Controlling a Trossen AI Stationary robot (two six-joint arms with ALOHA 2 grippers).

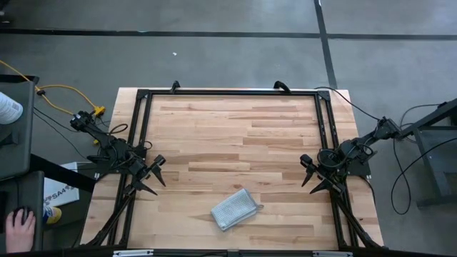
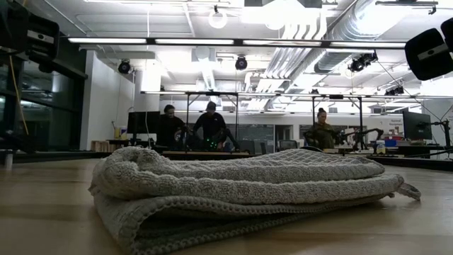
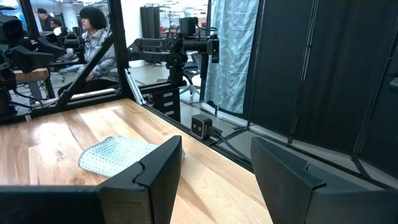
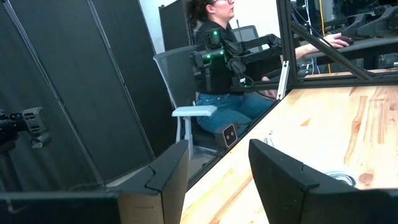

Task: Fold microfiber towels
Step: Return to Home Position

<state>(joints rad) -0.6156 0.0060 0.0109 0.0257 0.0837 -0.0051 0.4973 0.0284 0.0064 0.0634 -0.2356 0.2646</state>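
A light grey-blue ribbed microfiber towel [image 1: 234, 209] lies folded in several layers on the wooden table near its near edge, a little right of the middle. The low view shows its stacked folds [image 2: 241, 191] resting flat. It also shows in the left wrist view [image 3: 115, 154]. My left gripper [image 1: 153, 176] is open and empty at the table's left side, well apart from the towel. My right gripper [image 1: 312, 173] is open and empty at the table's right side.
A black metal frame [image 1: 228, 93] runs round the tabletop's far and side edges. Bare wood lies between the grippers and beyond the towel. A person's hand [image 1: 20, 228] rests at the lower left, off the table. People sit in the room behind.
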